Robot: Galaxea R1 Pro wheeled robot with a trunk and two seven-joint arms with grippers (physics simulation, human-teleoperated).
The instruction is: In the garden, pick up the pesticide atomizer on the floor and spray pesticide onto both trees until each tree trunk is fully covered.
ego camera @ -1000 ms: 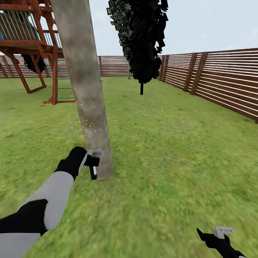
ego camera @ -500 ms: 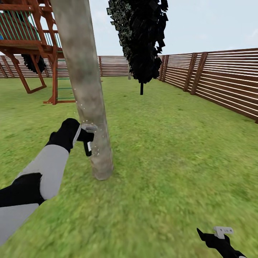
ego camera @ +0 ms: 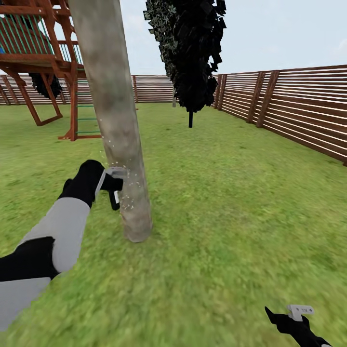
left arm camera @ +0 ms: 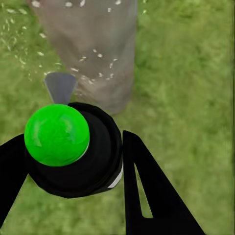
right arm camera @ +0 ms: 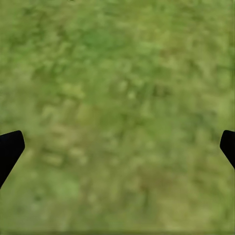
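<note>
While clamped in the left claw point(ego camera: 114, 185), the pesticide atomizer point(left arm camera: 73, 152) nearly touches the tree trunk point(ego camera: 115, 125).

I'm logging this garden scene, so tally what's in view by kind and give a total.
Thick leaning tree trunk: 1
Slim dark cypress-like trees: 2
Pesticide atomizer, held in the left gripper: 1
Wooden play structure: 1
Slat fence: 1
Grippers, counting the right gripper: 2
Total: 8

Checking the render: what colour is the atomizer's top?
Bright green on the atomizer, clearest in the left wrist view.
</note>
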